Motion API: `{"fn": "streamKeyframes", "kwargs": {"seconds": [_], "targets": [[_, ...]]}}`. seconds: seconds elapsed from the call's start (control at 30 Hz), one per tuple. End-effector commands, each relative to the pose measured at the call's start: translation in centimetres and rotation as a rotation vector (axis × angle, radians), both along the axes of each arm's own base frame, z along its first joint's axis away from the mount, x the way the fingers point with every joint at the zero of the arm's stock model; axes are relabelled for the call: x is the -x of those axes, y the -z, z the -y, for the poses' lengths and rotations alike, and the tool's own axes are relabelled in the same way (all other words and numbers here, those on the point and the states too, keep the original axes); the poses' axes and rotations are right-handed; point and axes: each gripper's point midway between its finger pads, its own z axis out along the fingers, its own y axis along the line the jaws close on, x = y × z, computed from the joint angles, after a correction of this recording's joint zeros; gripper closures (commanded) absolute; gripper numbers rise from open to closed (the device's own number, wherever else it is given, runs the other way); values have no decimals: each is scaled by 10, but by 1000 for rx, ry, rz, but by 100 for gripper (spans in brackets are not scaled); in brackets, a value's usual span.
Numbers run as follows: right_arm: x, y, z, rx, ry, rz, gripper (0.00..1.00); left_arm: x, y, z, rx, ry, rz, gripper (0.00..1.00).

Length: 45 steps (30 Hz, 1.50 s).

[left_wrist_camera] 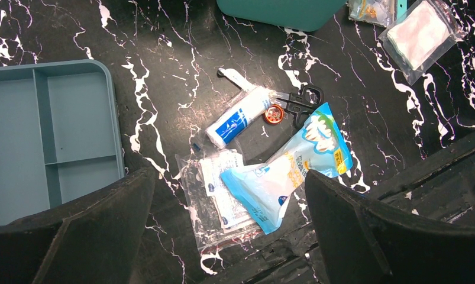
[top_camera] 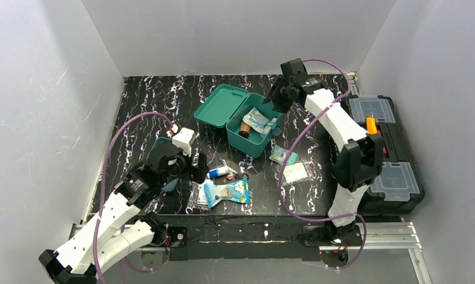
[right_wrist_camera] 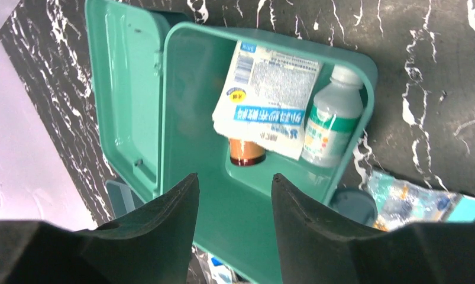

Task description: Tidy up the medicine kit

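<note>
A white tube [left_wrist_camera: 238, 116] with a blue label is seen lying aslant on the black marbled table [left_wrist_camera: 57, 29]. Just right of its upper end are set a small orange round thing [left_wrist_camera: 274, 114] and black-handled scissors [left_wrist_camera: 300, 102], and below it a light-blue pouch [left_wrist_camera: 288, 171] is laid over a clear bag of white sachets [left_wrist_camera: 217, 198]. Left of the tube a divided blue-grey tray [left_wrist_camera: 75, 118] is shown, above it the teal wall of the medicine kit [left_wrist_camera: 282, 13], and to its upper right a bagged white pad [left_wrist_camera: 421, 35]. The left gripper [left_wrist_camera: 229, 177] is held with its fingers spread wide, one to the tube's lower left and one to its lower right.
</note>
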Motion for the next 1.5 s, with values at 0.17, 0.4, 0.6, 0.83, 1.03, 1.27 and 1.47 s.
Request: {"fn": "streamKeyframes", "kwargs": {"seconds": [0.17,0.4,0.6,0.83,1.03,1.27,1.47], "targets": [[76,-32,2,31,-173,103,42,-1,-6,-3,-5,-10,19,2],[146,-34,-20,-2,-394,149,36,-2,-6,-5,-10,-23,20,2],[194,-1,-25,-3,-521,130,28,-3,-4,-6,-22,-31,16,2],[238,27,-45,-47,-696,138,22,-4,-3,-8,-35,-37,13,2],[254,35,-68,-21,-816,168,18,-5,-2,-9,-43,-46,12,2],[241,44,-84,31,-732,130,14,-8,-3,-15,-57,-74,24,2],[227,55,-96,32,-572,43,14,-11,-6,-29,-85,-148,45,2]]}}
